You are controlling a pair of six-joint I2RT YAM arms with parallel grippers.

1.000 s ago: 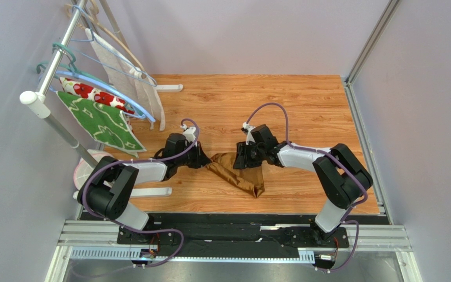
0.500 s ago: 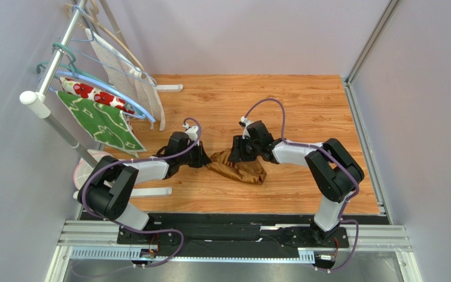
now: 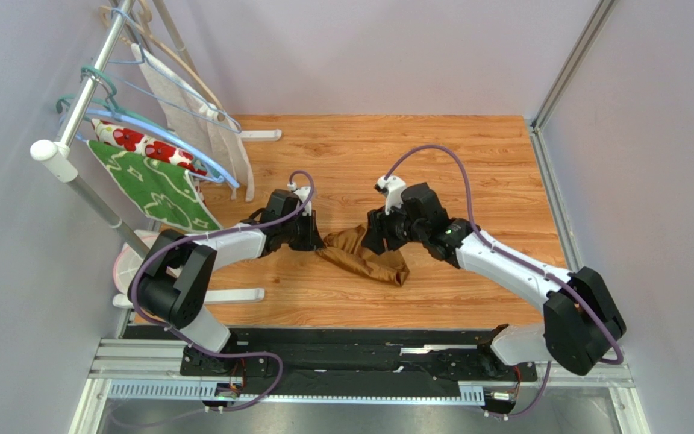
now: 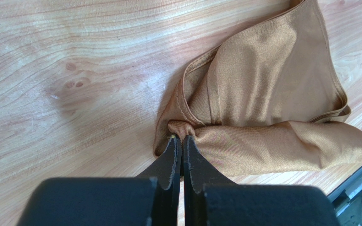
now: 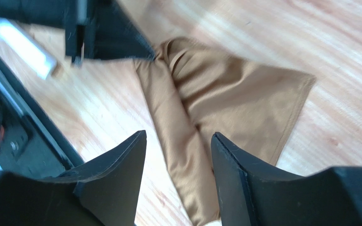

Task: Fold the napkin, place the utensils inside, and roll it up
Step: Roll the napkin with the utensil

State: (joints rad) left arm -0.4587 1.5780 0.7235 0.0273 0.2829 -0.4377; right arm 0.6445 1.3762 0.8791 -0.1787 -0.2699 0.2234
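The golden-brown napkin [image 3: 361, 259] lies bunched and folded over itself on the wooden table, between the two grippers. My left gripper [image 3: 317, 241] is at its left end, shut on a small pinch of the cloth's edge [image 4: 182, 137]. In the left wrist view the napkin [image 4: 263, 89] spreads away to the right. My right gripper [image 3: 378, 240] is over the napkin's right part, open, its fingertips [image 5: 142, 136] held above the cloth [image 5: 225, 94] without gripping it. No utensils are in view.
A clothes rack stands at the left with hangers, a green leaf-patterned cloth [image 3: 159, 192] and a white cloth with red flowers [image 3: 138, 142]. Its white foot bars [image 3: 233, 296] lie on the table. The black base rail [image 3: 360, 348] runs along the near edge. A grey wall frame [image 3: 554, 181] bounds the right.
The napkin's long lower corner has drawn in and the cloth is more bunched. The right arm's elbow has swung out to the right. The left gripper has stayed almost in place.
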